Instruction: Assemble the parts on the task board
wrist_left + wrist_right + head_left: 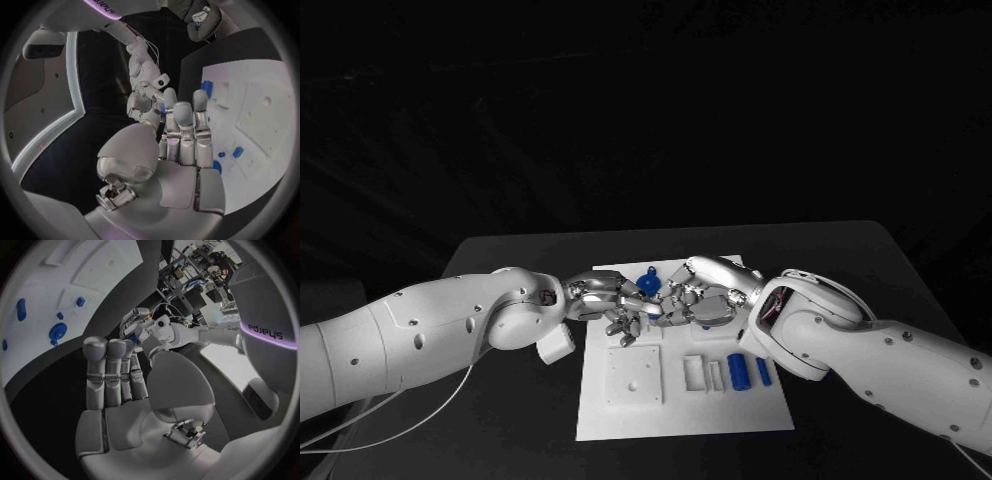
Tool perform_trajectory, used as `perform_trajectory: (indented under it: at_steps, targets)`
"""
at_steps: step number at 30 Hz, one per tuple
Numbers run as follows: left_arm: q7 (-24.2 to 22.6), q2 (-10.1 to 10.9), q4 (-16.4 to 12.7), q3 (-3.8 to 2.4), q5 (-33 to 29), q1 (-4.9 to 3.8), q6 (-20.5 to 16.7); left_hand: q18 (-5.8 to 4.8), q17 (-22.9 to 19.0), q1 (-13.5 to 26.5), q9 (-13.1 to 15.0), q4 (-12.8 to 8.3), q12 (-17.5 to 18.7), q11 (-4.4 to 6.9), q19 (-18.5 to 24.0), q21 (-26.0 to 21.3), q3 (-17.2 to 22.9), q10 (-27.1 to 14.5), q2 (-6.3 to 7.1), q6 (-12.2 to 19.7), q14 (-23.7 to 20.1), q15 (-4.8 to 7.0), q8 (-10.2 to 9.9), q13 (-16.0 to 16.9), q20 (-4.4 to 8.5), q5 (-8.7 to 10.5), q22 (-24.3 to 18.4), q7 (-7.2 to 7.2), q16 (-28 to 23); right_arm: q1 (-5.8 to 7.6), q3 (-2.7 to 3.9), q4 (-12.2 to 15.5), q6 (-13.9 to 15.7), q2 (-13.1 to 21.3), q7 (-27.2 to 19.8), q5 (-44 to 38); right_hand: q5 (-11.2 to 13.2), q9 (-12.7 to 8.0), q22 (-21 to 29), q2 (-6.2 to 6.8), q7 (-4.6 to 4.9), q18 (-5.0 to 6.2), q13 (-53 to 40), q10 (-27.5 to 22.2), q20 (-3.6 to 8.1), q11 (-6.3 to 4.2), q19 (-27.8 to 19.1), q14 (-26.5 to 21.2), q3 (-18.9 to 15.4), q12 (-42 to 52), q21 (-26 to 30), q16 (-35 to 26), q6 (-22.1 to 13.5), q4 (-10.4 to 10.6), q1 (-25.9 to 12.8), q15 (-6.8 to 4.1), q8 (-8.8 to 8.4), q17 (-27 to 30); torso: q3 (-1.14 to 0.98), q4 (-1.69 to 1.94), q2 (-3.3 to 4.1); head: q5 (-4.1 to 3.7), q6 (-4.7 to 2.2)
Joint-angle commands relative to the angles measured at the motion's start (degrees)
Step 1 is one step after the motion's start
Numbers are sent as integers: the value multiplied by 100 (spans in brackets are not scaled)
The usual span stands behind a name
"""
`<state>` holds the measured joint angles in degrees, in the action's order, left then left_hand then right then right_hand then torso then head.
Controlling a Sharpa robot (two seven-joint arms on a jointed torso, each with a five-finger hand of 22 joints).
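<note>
The white task board [678, 400] lies mid-table. Above its far end my left hand [607, 300] and right hand [700, 300] meet fingertip to fingertip. A small blue part [163, 108] [133, 338] is pinched where the thumbs and fingers of both hands come together, and it is mostly hidden. In the left wrist view my left hand [181, 135] faces the right hand [145, 97]. In the right wrist view my right hand [112, 380] faces the left hand [150, 329]. A round blue part [651, 283] [58, 331] sits on the board just beyond the hands.
Two blue cylinders [737, 368] [763, 371] and white blocks [694, 372] lie on the board's near right. A white square plate [632, 377] is at its near left. Small blue pieces [237, 151] [80, 301] dot the board. Black table [877, 280] surrounds it.
</note>
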<state>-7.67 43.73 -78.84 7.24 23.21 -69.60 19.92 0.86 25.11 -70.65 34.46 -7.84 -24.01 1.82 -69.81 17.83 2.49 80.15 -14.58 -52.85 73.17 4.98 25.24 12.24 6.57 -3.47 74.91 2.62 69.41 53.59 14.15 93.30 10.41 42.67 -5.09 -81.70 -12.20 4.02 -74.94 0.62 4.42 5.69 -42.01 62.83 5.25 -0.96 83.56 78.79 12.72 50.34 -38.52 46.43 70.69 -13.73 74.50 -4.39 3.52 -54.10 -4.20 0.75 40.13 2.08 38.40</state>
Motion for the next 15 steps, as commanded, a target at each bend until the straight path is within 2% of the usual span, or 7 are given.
perform_trajectory:
  at_steps: [1, 4, 7, 9, 12, 15]
  targets:
    - [-74, -14, -19, -15, -174, -12, 11, -12, -10, -54, -101, -98, -31, 0, -8, -19, 68, -38, -81, -15, -33, 6, -79, -1, -42, -22, 103, -38, 35, -14, -11, -16, 102, 4, 9, 36, 23, 88, -464, -62, -130, -115, -19, 32, 50, -55, 17, 29, -26, -15, -56, 12, 244, 78, -56, -35, 19, -7, -5, 5, 0, -4, 6]
    - [-43, -16, -12, -14, -177, -12, -50, -12, -19, 44, -191, 2, -30, -8, -7, -28, -37, -50, -10, 6, -36, 1, -156, -1, -45, 17, 98, -31, 26, -15, -11, -14, 156, 7, 26, 113, 7, 108, -473, -59, -152, -129, -41, 62, 62, -67, 31, 51, -70, -22, -110, 3, 290, 135, -49, -45, 17, -9, -4, 4, -1, 0, 5]
    - [-10, -18, -7, -14, -189, -12, -97, -13, -28, 185, -352, 165, -37, -13, -11, -41, -223, -58, 137, -44, -34, -1, -263, 4, -49, 39, 91, -25, 19, -15, -11, -15, 197, 11, 63, 152, -4, 126, -474, -60, -164, -136, -62, 87, 72, -77, 37, 67, -101, -43, -124, -9, 324, 168, -31, -53, 15, -13, -6, 5, -3, 3, 4]
    - [8, -18, -4, -14, -200, -12, -113, -15, -32, 323, -427, 285, -43, -19, -14, -51, -385, -61, 301, -78, -33, -5, -302, 9, -50, 45, 86, -7, 15, -15, -11, -16, 214, 14, 92, 166, -9, 132, -474, -57, -171, -139, -74, 97, 75, -79, 38, 73, -116, -53, -129, -15, 329, 184, -31, -56, 16, -17, -6, 2, -1, 3, 6]
    - [26, -17, -1, -13, -225, -12, -124, -17, -44, 401, -581, 425, -50, -21, -25, -80, -514, -71, 428, -146, -31, -7, -364, 15, -53, 41, 80, 1, 4, -15, -11, -19, 231, 17, 137, 180, -25, 136, -472, -49, -177, -142, -93, 104, 77, -82, 38, 78, -139, -64, -125, -24, 332, 201, -27, -57, 15, -21, -5, -2, 0, 2, 6]
    - [30, -17, 3, -13, -240, -12, -123, -17, -49, 373, -697, 492, -51, -23, -39, -112, -521, -72, 451, -178, -32, -8, -371, 16, -54, 42, 83, 3, 4, -15, -11, -21, 232, 18, 168, 185, -37, 140, -471, -44, -180, -144, -121, 114, 82, -83, 41, 83, -166, -86, -123, -39, 338, 220, -16, -60, 14, -28, -6, -3, -1, -1, 6]
